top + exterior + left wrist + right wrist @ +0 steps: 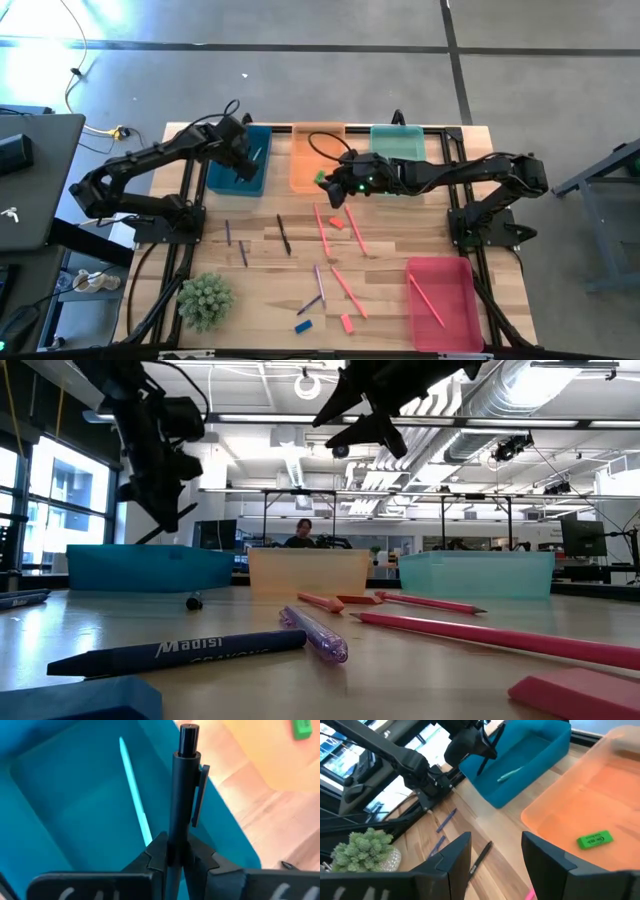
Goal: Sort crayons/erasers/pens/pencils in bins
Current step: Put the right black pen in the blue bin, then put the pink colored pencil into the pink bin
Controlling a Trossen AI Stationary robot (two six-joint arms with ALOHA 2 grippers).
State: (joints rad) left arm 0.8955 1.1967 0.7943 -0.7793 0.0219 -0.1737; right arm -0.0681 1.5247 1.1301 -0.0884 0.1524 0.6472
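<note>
My left gripper (244,154) hangs over the blue bin (238,180), shut on a black pen (181,795). A light blue stick (134,795) lies on that bin's floor. My right gripper (495,855) stands open above the near right part of the orange bin (312,150), nothing between its fingers. A green eraser (594,840) lies flat on the orange bin's floor, close beyond its fingertips. The teal bin (398,142) stands at the far right and the pink-red bin (455,320) at the near right, with a pink stick (427,300) lying in it. My left gripper pinches the black pen's barrel (176,847), below the clip, between its two fingers (155,855). The fingers slant down from above. The pen's clicker end (189,735) sticks out past the fingertips over the blue bin. The pen is tilted and lifted clear of the bin.
On the table lie another black pen (284,235), purple sticks (242,252), several pink sticks (348,292), a red eraser (336,222), a blue eraser (304,326) and a pink eraser (346,322). A small green plant (205,300) stands at the near left.
</note>
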